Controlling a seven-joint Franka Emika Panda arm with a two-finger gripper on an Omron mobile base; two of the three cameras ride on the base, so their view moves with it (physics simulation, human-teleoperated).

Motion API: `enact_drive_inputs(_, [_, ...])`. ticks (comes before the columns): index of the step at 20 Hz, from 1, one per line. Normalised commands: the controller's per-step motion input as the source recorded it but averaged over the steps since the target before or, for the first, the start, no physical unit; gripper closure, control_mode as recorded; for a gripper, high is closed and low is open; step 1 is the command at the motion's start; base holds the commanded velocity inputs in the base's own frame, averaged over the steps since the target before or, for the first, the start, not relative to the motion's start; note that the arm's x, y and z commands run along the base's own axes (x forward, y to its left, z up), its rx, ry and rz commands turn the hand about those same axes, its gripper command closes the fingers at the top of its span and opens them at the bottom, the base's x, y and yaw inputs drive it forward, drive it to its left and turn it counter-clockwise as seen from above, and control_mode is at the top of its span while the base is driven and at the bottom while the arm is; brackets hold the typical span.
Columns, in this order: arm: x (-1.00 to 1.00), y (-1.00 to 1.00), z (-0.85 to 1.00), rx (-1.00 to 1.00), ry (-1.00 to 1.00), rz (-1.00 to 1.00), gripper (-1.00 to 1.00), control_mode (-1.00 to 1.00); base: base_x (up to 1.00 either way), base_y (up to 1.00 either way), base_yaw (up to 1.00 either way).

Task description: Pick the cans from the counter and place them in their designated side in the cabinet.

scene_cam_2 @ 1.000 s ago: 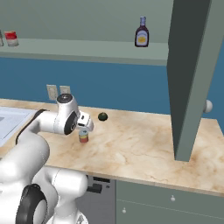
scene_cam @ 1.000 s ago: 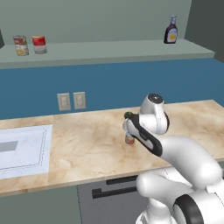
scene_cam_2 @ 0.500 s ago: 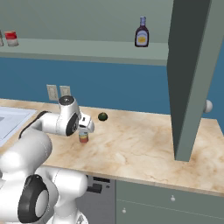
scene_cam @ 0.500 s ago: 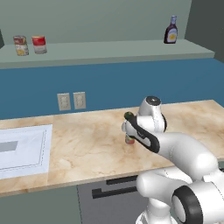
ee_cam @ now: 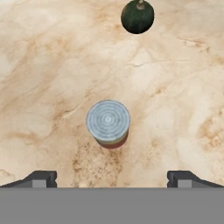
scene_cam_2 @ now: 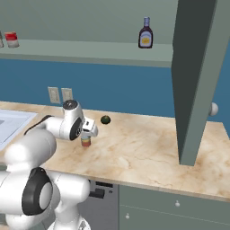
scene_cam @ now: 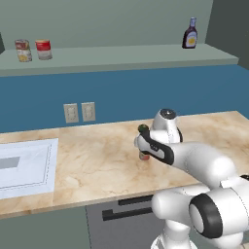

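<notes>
Over the last second the arm shifts only slightly, settling above the short can (ee_cam: 108, 122), which stands upright on the worktop (ee_cam: 175, 109) near a dark green lump (ee_cam: 137, 16). The fingers (ee_cam: 111, 179) are spread wide, released; the pick has not started, and the cabinet shelf (scene_cam: 121, 56) waits.

Can (ee_cam: 108, 122) on counter (ee_cam: 183, 109), round lump (ee_cam: 137, 16) behind it.

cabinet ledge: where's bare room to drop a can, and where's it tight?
On the cabinet ledge, the long stretch between the two cans at the left end and the sauce bottle at the right is bare. Room beside the cans looks easiest. It is tight only right at those cans and at the bottle.
</notes>
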Motion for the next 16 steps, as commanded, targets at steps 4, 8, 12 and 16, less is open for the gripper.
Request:
enact_drive_inputs(4, [0.12,0.0,-0.13,0.0,0.0,0.0,-1.0,-1.0,0.0,0.0,0.0])
enact_drive_inputs(8, [0.12,0.0,-0.15,0.0,0.02,0.0,-1.0,-1.0,0.0,0.0,0.0])
enact_drive_inputs(12, [0.14,0.0,-0.16,0.0,0.03,0.0,-1.0,-1.0,0.0,0.0,0.0])
enact_drive_inputs(16, [0.15,0.0,-0.15,0.0,0.02,0.0,-1.0,-1.0,0.0,0.0,0.0])
